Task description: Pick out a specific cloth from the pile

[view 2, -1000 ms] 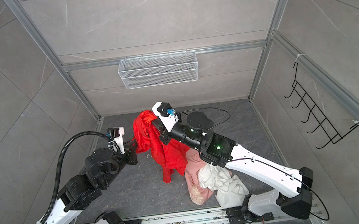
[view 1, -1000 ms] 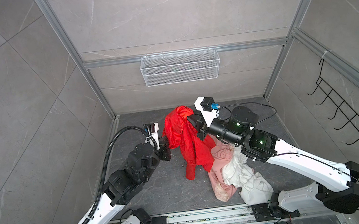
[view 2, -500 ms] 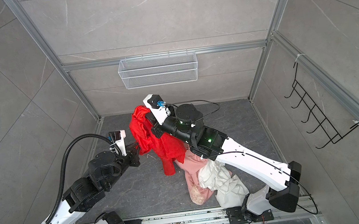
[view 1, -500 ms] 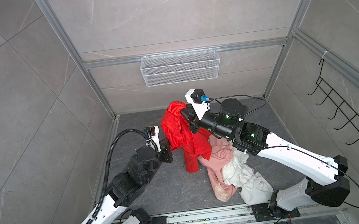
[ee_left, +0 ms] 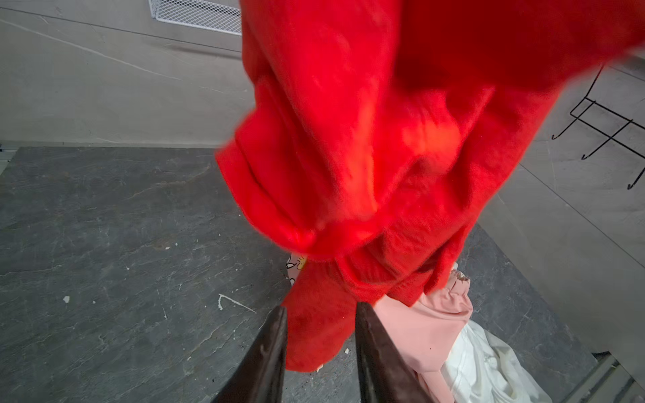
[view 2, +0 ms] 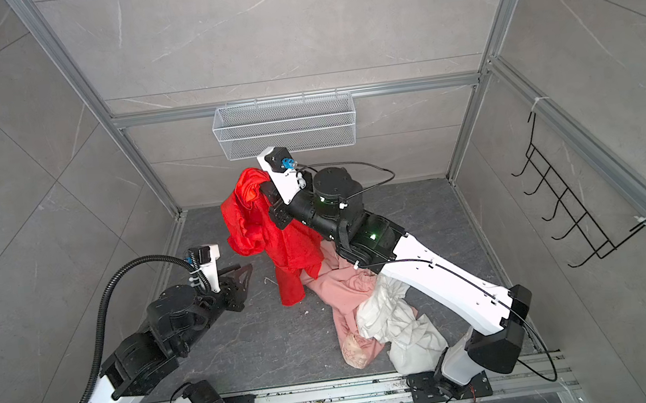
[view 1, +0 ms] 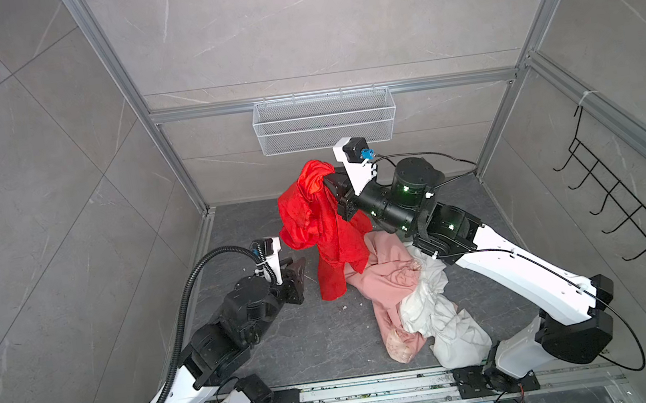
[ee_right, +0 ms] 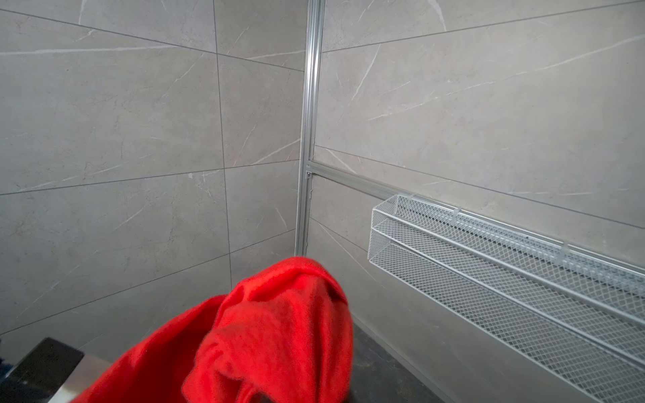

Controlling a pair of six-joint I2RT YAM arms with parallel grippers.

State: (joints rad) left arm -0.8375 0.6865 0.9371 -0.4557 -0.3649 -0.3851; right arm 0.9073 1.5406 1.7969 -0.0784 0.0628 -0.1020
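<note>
Here, a bright red thin fabric cloth (view 1: 316,228) hangs clenched in the right gripper (view 1: 331,185).
Nearby, the left gripper (ee_left: 319,310) stands released, jaws parted.

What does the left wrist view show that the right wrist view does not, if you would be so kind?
Only the left wrist view shows the left gripper, jaws apart, the pink cloth, the white cloth and the black hook rack. Only the right wrist view shows the aluminium corner post. Both show the red cloth, the white mesh basket and the grey wall tiles.
</note>
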